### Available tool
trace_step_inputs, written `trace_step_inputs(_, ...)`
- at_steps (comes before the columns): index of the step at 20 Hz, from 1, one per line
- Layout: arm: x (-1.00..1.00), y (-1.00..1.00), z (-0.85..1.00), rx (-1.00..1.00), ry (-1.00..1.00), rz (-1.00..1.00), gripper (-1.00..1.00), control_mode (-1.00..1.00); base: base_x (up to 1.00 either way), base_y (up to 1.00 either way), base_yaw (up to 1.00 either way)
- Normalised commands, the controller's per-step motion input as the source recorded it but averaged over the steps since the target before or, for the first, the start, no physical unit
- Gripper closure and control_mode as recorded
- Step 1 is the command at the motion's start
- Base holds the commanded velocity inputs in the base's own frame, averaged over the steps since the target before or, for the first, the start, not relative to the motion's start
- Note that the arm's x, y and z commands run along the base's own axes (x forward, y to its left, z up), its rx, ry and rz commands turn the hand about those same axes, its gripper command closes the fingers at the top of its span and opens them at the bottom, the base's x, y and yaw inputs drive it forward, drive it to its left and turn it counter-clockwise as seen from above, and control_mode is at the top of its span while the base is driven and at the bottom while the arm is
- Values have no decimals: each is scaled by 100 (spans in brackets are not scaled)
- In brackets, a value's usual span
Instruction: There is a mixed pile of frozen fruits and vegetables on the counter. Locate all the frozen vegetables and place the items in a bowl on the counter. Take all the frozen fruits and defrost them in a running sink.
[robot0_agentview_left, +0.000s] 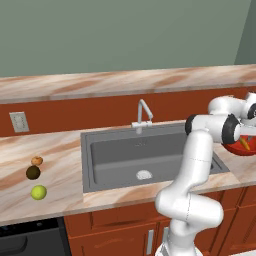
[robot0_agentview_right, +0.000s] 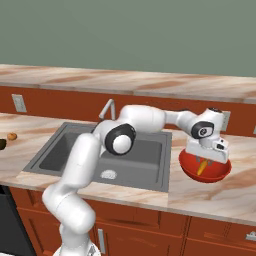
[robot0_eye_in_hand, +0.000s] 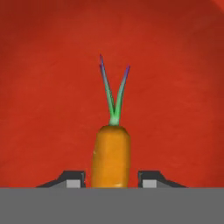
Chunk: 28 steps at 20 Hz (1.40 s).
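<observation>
Hand (robot0_eye_in_hand: 111, 181) over the red bowl (robot0_agentview_right: 216, 172); fingers (robot0_eye_in_hand: 72, 180) slightly spread, gaps showing beside the carrot (robot0_eye_in_hand: 111, 157) between them. Three balls on bench (robot0_agentview_left: 55, 150) left of sink (robot0_agentview_left: 115, 157).

text: none legible | labels — none | brands — none | numbers, signs: none

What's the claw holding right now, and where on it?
Cannot tell if held: the carrot sits between the claw tips at its thick body, over the red bowl.
</observation>
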Motion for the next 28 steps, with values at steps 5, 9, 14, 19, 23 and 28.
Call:
trace_step_inputs(5, 2, 0, 10, -4, 9, 2, -100, -100, 0, 0, 0)
trace_step_inputs(9, -15, 23, 66, -2, 1, 2, -100, -100, 0, 0, 0)
trace_step_inputs(14, -31, 43, 28, 19, -15, 3, -100, -100, 0, 0, 0)
trace_step_inputs(19, -60, 78, 46, 11, -15, 0, -100, -100, 0, 0, 0)
trace_step_inputs(23, -45, 94, 25, -1, -4, 2, -100, -100, 0, 0, 0)
trace_step_inputs(28, -36, 100, 11, -10, -1, 5, -100, -100, 0, 0, 0)
